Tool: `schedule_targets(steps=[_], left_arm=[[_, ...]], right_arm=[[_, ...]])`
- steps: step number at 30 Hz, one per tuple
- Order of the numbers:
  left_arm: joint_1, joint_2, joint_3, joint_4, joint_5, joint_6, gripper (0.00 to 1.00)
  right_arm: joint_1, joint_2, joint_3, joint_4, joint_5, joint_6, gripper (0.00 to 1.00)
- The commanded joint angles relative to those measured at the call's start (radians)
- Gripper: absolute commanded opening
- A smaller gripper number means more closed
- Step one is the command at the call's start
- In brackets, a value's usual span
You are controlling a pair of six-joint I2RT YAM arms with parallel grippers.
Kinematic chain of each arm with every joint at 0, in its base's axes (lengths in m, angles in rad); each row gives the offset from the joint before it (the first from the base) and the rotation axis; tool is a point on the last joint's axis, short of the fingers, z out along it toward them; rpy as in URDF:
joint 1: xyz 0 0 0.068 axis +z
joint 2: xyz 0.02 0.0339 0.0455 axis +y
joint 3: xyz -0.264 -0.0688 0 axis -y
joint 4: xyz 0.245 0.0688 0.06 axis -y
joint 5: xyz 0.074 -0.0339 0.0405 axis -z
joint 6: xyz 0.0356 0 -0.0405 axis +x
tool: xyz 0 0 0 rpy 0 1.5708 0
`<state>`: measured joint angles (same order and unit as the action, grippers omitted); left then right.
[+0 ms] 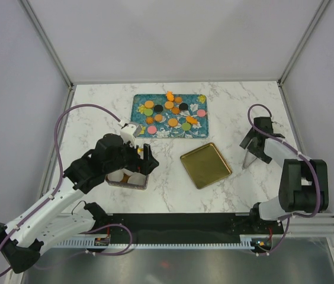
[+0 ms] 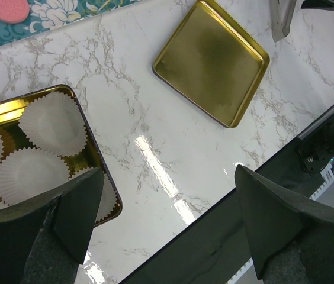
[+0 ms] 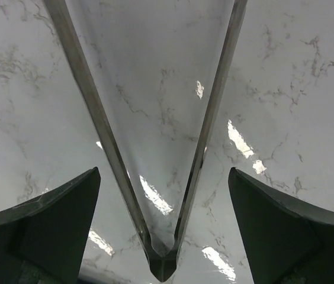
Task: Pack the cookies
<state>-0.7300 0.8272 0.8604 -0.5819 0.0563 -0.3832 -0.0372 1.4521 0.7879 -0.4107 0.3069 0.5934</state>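
Cookies (image 1: pixel 169 105): loose on tray (image 1: pixel 140 100), far side of tabletop (image 1: pixel 244 100), none packed yet
Tin (image 2: pixel 90 133): lid (image 2: pixel 211 62) off beside it, cups (image 2: pixel 53 123) inside, ready for filling
Left jaws: wide, empty, over tin's edge
Right jaws: wide, straddling tongs (image 3: pixel 162 263) without touching, likely lined up to grip them for lifting cookies

Setting: a robotics laboratory test cell. Indicators: plain grey panel walls (image 1: pixel 173 35) held in bare aluminium struts (image 1: pixel 47 44) enclose the marble-pattern tabletop (image 1: pixel 167 189) on three sides. The left arm (image 1: pixel 48 207) and the right arm (image 1: pixel 300 177) are bolted to a slotted metal rail (image 1: pixel 309 228) at the near edge. Purple cables (image 1: pixel 66 118) run exposed along both arms. The cookies (image 1: pixel 169 105) lie on a teal tray (image 1: pixel 140 100) as a laid-out work set, with no household furnishings around them
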Motion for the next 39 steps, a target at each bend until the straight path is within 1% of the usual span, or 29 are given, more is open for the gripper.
schedule_targets(steps=[1, 3, 7, 9, 12, 14, 15, 16, 18, 19, 23, 27, 32, 33, 39], left_arm=[[0.003, -0.016, -0.001, 0.013, 0.03, 0.03, 1.0], [0.001, -0.014, -0.001, 0.013, 0.034, 0.032, 1.0], [0.003, -0.008, -0.001, 0.016, 0.033, 0.03, 1.0], [0.003, -0.01, -0.003, 0.014, 0.036, 0.029, 1.0], [0.003, -0.01, -0.006, 0.014, 0.034, 0.029, 1.0], [0.003, -0.01, -0.004, 0.014, 0.033, 0.029, 1.0], [0.001, -0.007, -0.004, 0.014, 0.028, 0.03, 1.0], [0.003, -0.004, -0.004, 0.016, 0.028, 0.03, 1.0], [0.001, 0.001, -0.004, 0.014, 0.025, 0.029, 1.0], [0.001, 0.004, -0.004, 0.016, 0.024, 0.029, 1.0], [0.003, 0.012, -0.003, 0.014, 0.001, 0.027, 1.0], [0.003, 0.019, -0.001, 0.011, -0.029, 0.027, 1.0], [0.004, 0.021, 0.006, 0.002, -0.053, 0.035, 1.0], [0.003, 0.023, 0.006, 0.001, -0.087, 0.035, 1.0], [0.003, 0.02, 0.026, -0.03, -0.142, 0.035, 1.0]], right_arm=[[-0.009, 0.068, 0.043, 0.062, -0.016, -0.015, 0.98], [-0.01, 0.108, 0.053, 0.079, -0.017, -0.009, 0.98], [-0.009, 0.169, 0.076, 0.104, -0.026, 0.011, 0.91], [-0.009, 0.189, 0.077, 0.11, -0.006, 0.025, 0.91], [-0.009, 0.208, 0.074, 0.121, 0.003, 0.026, 0.87], [-0.009, 0.215, 0.076, 0.134, 0.0, 0.023, 0.83], [-0.009, 0.227, 0.08, 0.136, 0.0, 0.019, 0.79], [-0.01, 0.234, 0.091, 0.138, -0.003, 0.014, 0.73], [-0.009, 0.252, 0.108, 0.141, -0.009, 0.003, 0.68], [-0.01, 0.255, 0.126, 0.141, -0.009, -0.009, 0.63], [0.002, 0.225, 0.184, 0.104, -0.005, -0.04, 0.57], [0.054, 0.173, 0.27, 0.021, 0.046, -0.081, 0.56], [0.124, 0.099, 0.35, -0.049, 0.018, -0.125, 0.57], [0.135, 0.091, 0.361, -0.057, 0.011, -0.129, 0.57], [0.238, 0.031, 0.413, -0.119, 0.0, -0.156, 0.57]])
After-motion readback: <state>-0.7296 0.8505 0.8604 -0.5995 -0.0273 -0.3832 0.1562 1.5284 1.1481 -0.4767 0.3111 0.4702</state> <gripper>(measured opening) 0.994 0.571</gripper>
